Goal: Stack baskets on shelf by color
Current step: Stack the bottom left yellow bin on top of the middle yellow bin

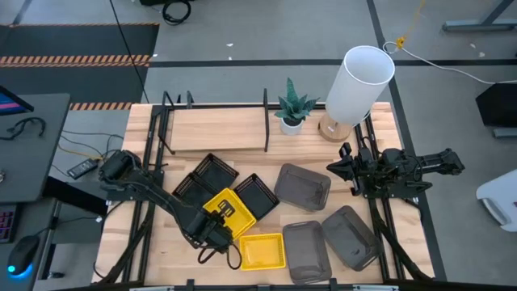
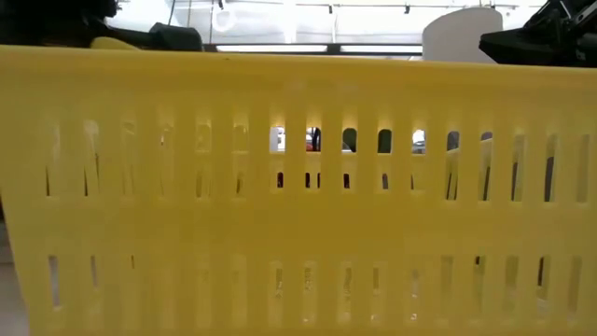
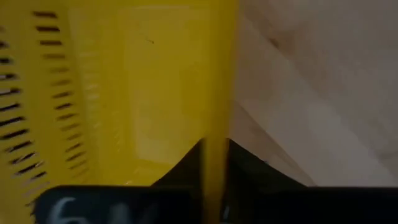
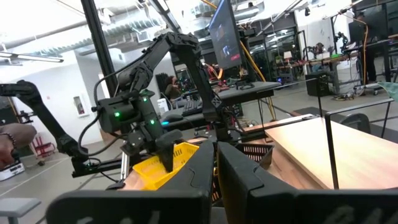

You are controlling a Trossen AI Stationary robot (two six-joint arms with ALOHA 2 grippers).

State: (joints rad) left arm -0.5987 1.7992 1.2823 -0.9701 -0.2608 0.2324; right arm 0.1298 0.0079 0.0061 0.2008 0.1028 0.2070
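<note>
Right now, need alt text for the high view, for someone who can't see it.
Seen from above, the left gripper clamps the rim of a yellow basket among black baskets mid-table. The right gripper waits at the right edge, above three grey baskets. Another yellow basket lies at the front, and the shelf is bare.

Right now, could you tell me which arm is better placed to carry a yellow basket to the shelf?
Left. The left gripper is already clamped on a yellow basket's wall, while the right gripper waits shut by the lamp, holding nothing.
</note>
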